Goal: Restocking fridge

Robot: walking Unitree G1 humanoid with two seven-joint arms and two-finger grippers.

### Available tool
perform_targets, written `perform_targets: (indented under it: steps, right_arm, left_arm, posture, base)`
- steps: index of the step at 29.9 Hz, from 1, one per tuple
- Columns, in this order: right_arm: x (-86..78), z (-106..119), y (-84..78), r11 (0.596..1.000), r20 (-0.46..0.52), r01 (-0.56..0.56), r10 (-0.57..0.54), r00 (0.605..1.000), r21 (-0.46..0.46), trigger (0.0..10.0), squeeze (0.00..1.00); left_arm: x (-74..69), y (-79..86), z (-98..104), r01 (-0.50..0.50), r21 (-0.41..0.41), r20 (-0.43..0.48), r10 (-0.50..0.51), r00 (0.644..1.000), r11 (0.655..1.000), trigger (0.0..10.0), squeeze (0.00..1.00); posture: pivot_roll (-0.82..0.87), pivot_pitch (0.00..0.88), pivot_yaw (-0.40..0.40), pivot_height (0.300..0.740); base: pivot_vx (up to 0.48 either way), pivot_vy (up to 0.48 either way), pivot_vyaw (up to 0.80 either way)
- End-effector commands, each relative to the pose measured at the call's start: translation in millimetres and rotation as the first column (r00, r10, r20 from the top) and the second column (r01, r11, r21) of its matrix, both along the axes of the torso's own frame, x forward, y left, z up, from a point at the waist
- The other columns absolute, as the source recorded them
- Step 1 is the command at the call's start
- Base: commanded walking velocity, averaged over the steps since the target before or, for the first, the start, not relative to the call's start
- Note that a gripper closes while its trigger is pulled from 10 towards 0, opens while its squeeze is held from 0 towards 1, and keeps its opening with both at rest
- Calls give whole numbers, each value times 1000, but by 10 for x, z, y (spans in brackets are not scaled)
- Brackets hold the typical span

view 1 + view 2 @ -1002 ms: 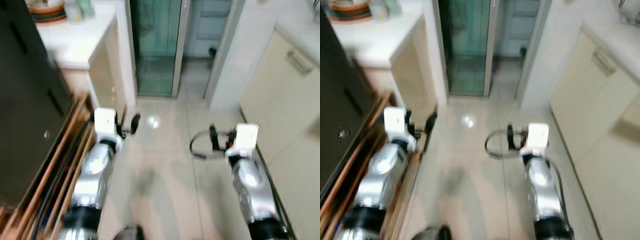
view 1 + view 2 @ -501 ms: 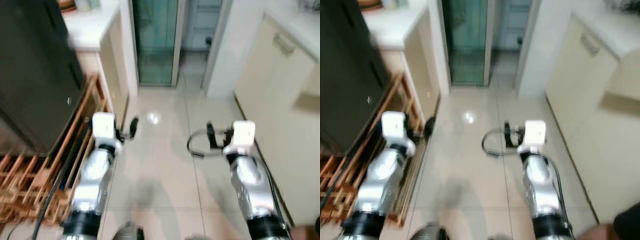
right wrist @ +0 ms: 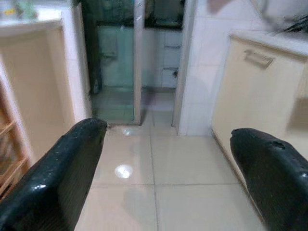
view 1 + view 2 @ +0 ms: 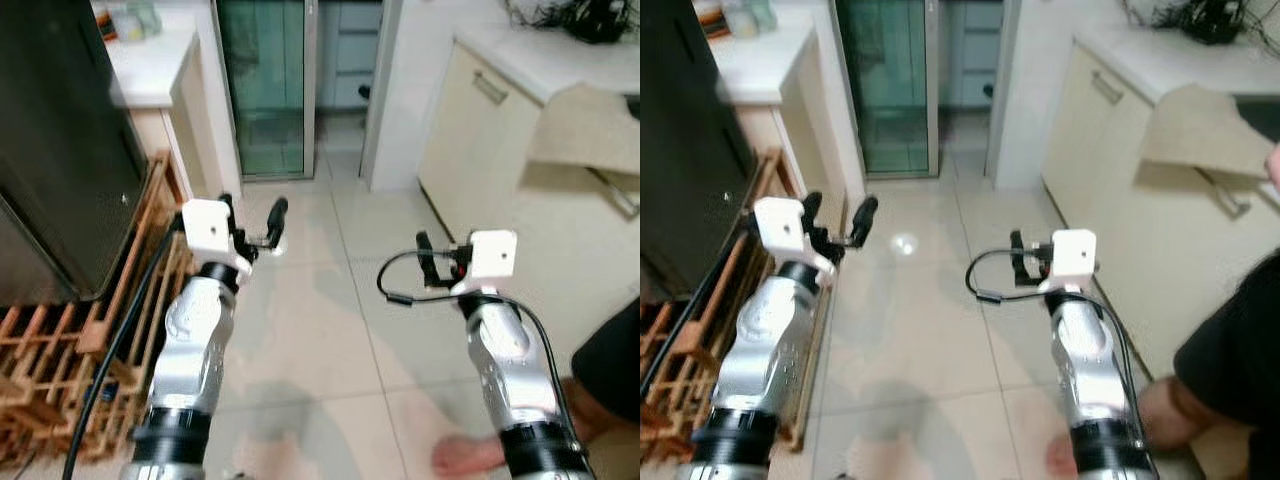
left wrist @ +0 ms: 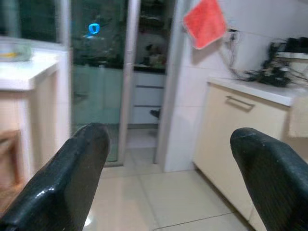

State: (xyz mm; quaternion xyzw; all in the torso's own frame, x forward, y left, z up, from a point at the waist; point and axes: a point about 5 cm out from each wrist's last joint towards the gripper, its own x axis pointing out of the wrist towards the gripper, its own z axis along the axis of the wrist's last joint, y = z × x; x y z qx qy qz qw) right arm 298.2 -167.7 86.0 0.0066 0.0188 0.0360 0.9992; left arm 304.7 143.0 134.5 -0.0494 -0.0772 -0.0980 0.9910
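Observation:
A tall black appliance stands at my left, its front shut. Both arms are held out over the tiled floor. My left gripper is open with nothing between its fingers; it points toward a glass sliding door. My right gripper is also open and empty, its fingers spread wide above the floor tiles. No item to stock is in either gripper.
A wooden rack sits low beside the black appliance. Cream cabinets and a white counter line the right. A person's bare foot and dark clothing are close at my right. A red cloth hangs on the wall.
The whole view has shifted, so the camera moved. The person's foot and dark clothing have come into view at the right. Both arms have moved and risen a little.

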Motion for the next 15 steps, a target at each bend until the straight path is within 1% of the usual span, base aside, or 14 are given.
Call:
perform_targets:
  steps: [1,8,12,15]
  right_arm:
    - [33,35,35,1000,9,-11,11,1000,3,10000,0]
    - [31,15,9,1000,0,-1,1,1000,14,10000,0]
    - [24,-5,4,1000,-6,-3,3,1000,2,10000,0]
    - [22,-16,-2,1000,-11,0,1,1000,2,10000,0]
  left_arm:
    - [6,37,18,-16,4,1,16,1000,1000,10000,0]
    - [25,59,11,-40,-22,-10,40,999,999,10000,0]
    - [15,84,-4,-48,-25,-12,47,999,999,10000,0]
    - [21,121,-3,-74,-55,-21,73,997,996,10000,0]
  posture:
    - [-71,0,-14,740]
    - [-72,0,-12,740]
    - [-73,0,-13,740]
    - [-73,0,-14,740]
  base:
    - [0,480,0]
    - [0,480,0]
    - [0,480,0]
    - [0,450,0]
